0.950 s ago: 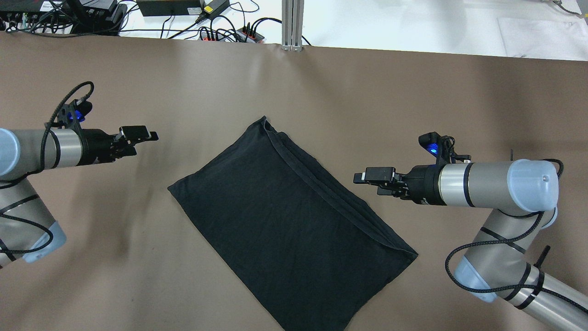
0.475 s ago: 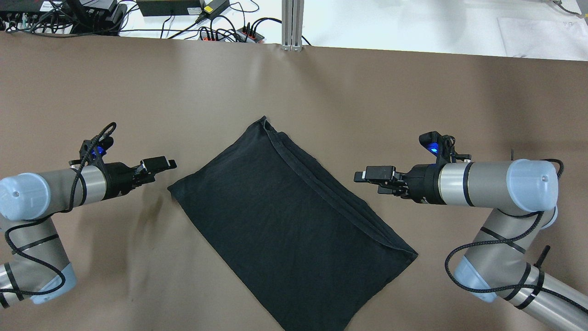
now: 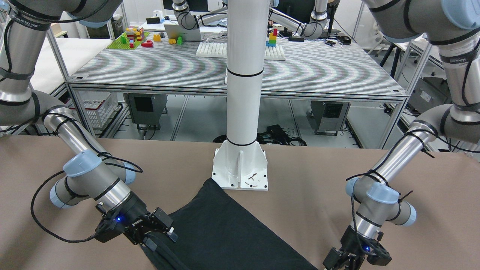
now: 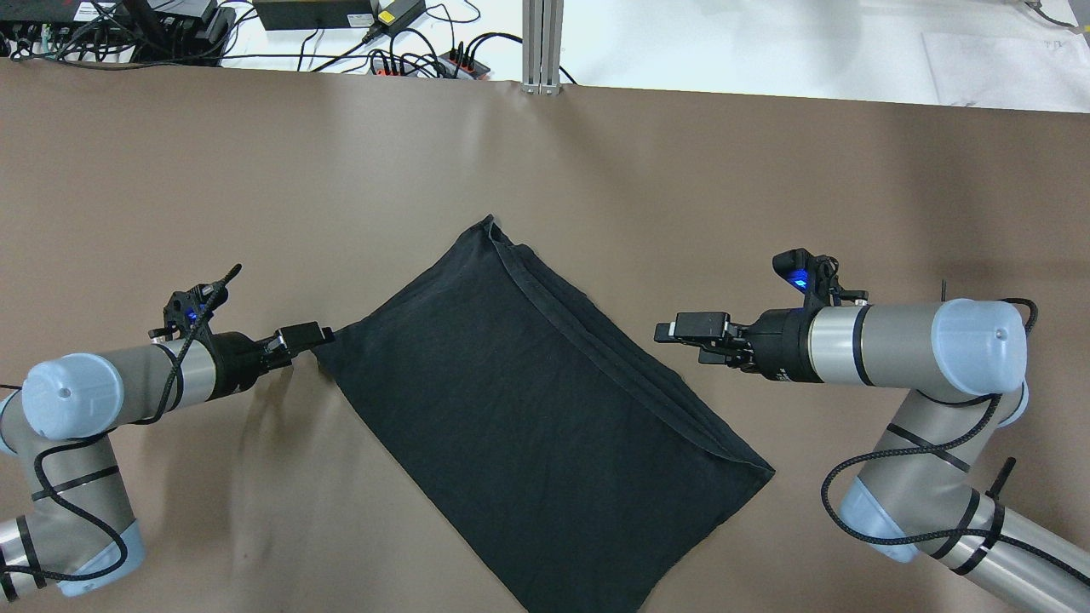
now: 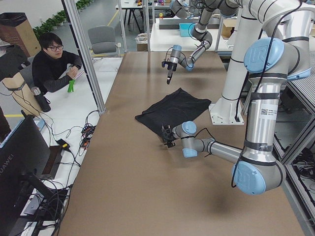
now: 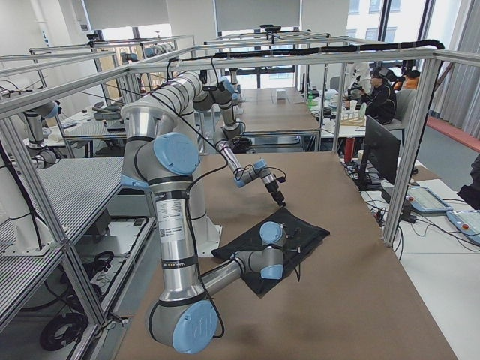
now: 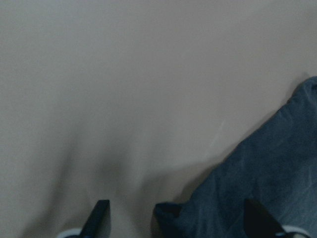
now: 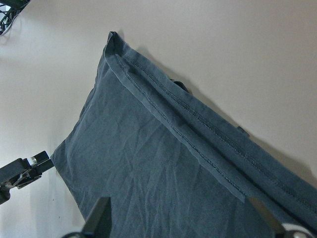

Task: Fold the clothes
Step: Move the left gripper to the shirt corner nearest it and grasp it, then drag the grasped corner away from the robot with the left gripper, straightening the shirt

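Observation:
The black T-shirt lies folded into a slanted rectangle on the brown table; its chest print is hidden. My left gripper is low at the shirt's left corner. In the left wrist view its fingers stand apart, with the shirt's corner between them, so it is open. My right gripper hovers just off the shirt's right hemmed edge. In the right wrist view the shirt lies below it, and its jaws are wide open and empty.
The white robot pedestal stands at the near table edge behind the shirt. Cables and power strips lie beyond the far edge. A seated person is off to the side of the table.
My left gripper has swung toward me, come down and moved right until it reached the shirt's left corner. The right gripper has hardly moved. The shirt lies as before.

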Motion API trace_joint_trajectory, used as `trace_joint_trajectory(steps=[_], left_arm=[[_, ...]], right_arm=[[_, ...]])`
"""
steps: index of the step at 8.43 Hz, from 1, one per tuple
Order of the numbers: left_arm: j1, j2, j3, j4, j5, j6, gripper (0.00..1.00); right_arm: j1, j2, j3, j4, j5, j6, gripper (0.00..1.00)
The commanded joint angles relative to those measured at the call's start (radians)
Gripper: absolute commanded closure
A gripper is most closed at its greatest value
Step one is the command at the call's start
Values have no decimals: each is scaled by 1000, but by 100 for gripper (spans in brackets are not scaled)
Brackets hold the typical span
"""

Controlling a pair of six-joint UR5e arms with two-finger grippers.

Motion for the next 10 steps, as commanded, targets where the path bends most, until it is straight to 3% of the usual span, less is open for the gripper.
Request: trace_joint_trajectory(steps=[1,8,10], left_arm=[[51,-2,1,3,41,0,5],[21,-8,-3,6,-17,3,11],[12,-17,-2,15,-22,8,11]], right_arm=[[-2,1,-1,-1,0,0,6],[-12,-2,1,2,0,9,6],[-38,-1,1,5,-38,11,6]])
